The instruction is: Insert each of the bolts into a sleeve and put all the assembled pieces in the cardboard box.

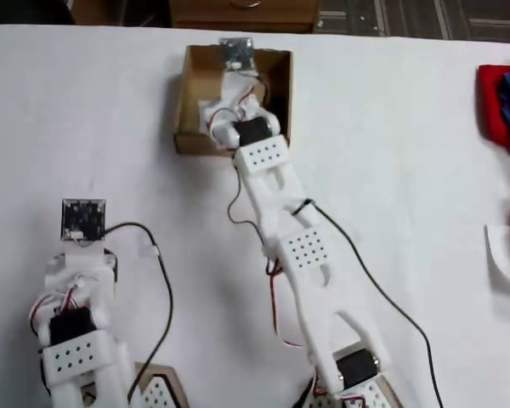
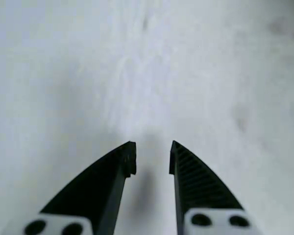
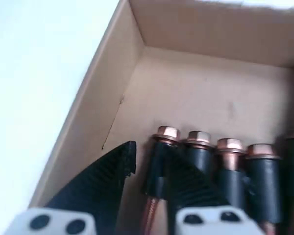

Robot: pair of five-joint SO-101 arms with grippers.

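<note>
Inside the cardboard box (image 1: 197,143), the right gripper (image 3: 153,161) hangs low over a row of assembled pieces (image 3: 230,161) that lie side by side on the box floor, heads pointing toward the far wall. Its jaws are spread, and the end piece (image 3: 159,152), the one nearest the box's side wall, lies between them. A strip of cardboard shows between that piece and one finger, so it does not look pinched. The main risk is on the way out of the box. If the arm rises at a slant, a ribbed finger could catch the end piece and drag it up or roll it against its neighbours. The copper bolt (image 3: 167,133) could then slide out of its black sleeve (image 3: 157,171), undoing that piece. The finger on the wall side is also near the box's side wall. A sideways pull there could push or tip the light box across the table (image 1: 391,127). The left gripper (image 2: 153,156) sits well apart from the box over bare table, jaws slightly parted and holding nothing. It looks unlikely to interfere.
</note>
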